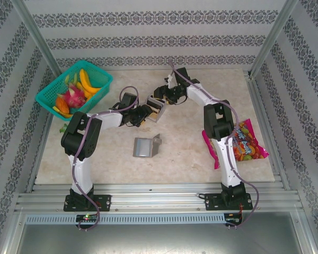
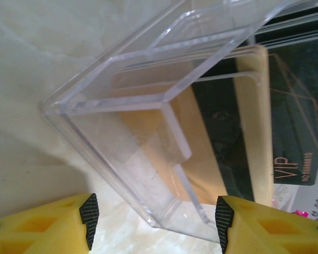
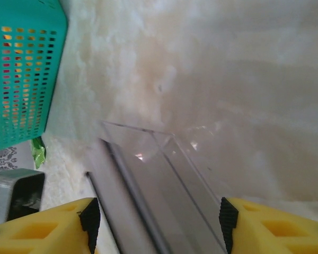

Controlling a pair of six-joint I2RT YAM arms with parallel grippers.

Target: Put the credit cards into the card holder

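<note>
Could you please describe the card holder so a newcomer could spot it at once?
Look at the pale table, midway between the left arm and the right arm. The card holder is the clear, tiered plastic box there, between the two claws, unlike the grey object nearer the front.

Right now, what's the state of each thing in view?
left claw: open, straddling clear card holder
right claw: open, at the card holder's edge
credit cards: in the card holder
card holder: on table, between both claws
basket: holds fruit
candy bag: flat on table
</note>
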